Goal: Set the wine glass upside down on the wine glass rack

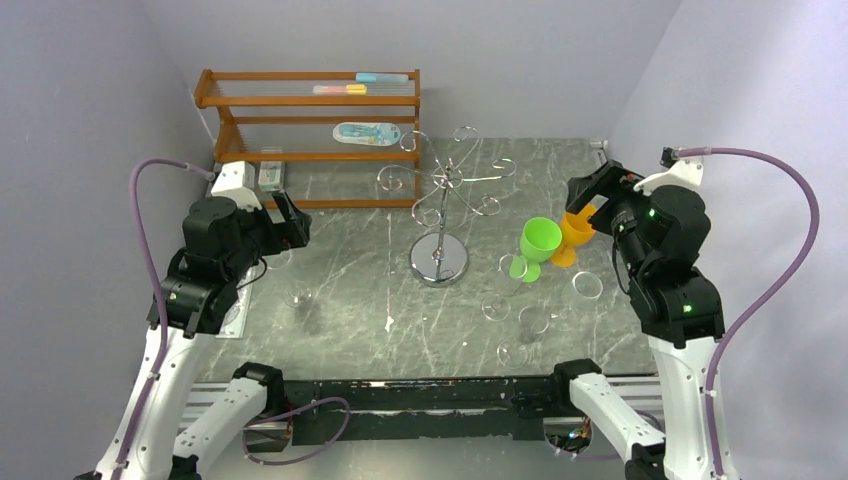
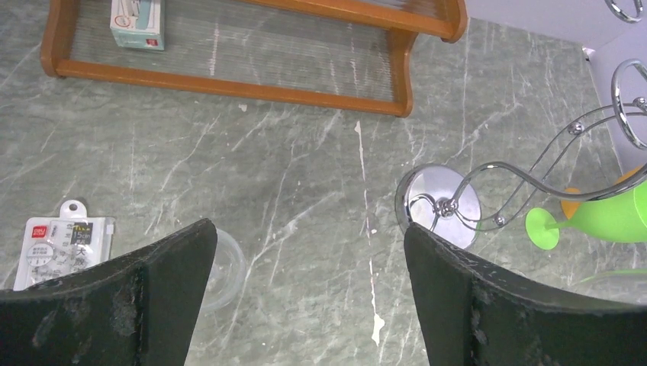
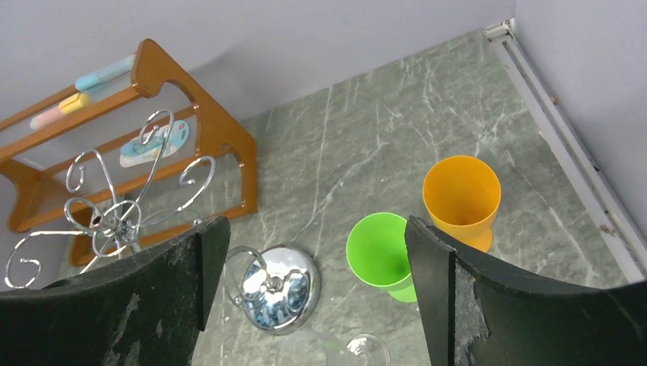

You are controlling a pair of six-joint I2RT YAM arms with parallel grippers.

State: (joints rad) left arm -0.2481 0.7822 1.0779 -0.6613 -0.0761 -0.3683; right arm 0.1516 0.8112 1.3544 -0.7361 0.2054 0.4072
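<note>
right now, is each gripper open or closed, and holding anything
Left gripper: open, holding nothing.
Right gripper: open, holding nothing.

The rack [image 1: 439,260] stands upright mid-table, a chrome wire tree with a round mirror base, a thin pole and curled arms spreading from the top. Just right of it, a green goblet [image 1: 540,239] and an orange goblet [image 1: 577,230] stand mouth up, side by side. Clear glasses [image 1: 495,306] cluster nearer the front, faint. A lone glass [image 1: 297,296] sits well left of the rack.
</note>
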